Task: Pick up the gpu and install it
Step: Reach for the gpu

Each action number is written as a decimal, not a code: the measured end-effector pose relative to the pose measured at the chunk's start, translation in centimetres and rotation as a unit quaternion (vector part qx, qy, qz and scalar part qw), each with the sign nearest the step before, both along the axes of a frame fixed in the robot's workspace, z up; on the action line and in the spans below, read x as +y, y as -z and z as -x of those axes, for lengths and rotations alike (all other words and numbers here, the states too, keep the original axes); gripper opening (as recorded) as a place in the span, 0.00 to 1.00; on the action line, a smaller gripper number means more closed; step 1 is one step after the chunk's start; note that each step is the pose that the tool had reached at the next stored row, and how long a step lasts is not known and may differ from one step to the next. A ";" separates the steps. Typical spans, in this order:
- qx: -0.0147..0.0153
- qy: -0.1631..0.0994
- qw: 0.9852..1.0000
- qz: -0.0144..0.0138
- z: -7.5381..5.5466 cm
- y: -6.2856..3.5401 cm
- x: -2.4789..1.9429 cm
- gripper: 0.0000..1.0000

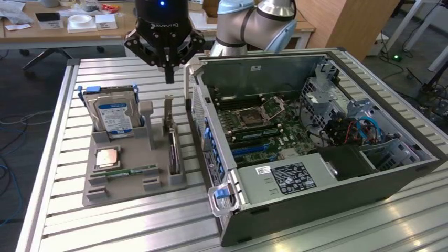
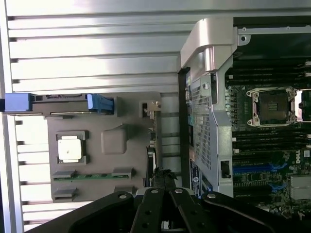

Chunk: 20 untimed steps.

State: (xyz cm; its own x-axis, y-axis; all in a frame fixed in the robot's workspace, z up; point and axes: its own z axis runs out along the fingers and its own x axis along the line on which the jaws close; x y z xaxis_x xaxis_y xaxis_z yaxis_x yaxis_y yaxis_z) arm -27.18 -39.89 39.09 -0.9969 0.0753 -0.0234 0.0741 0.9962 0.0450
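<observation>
- Gripper point(image 1: 169, 77): fingers closed together, holding nothing; positioned above the gpu point(image 1: 172, 149), clear of it.
- Gpu: stands on edge in the grey tray point(image 1: 133, 191), just beside the open computer case point(image 1: 350, 189); long axis runs parallel to the case's near wall; its bracket end appears to lie directly below the fingertips.
- Count: one gpu; one hard drive point(image 1: 115, 118); one memory stick point(image 1: 133, 171); one processor point(image 1: 106, 157).

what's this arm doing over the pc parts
The arm's tool is shut and empty, hanging above the gpu, which stands on edge in its slot in the grey parts holder. The card has not been picked up yet. The open computer case sits beside the holder, toward the exterior view's right.
</observation>
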 end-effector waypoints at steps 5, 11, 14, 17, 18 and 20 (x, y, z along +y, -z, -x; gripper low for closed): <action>0.000 0.000 1.000 0.000 0.2 0.01 0.00 0.11; 0.000 0.000 1.000 0.000 0.2 0.01 0.00 0.11; 0.000 0.000 1.000 0.000 0.2 0.02 0.00 0.11; 0.000 0.000 1.000 0.000 0.3 0.02 -0.18 0.11; 0.000 0.000 1.000 0.000 0.3 0.02 -0.28 0.11; 0.000 0.000 1.000 0.000 0.3 0.03 -0.55 0.11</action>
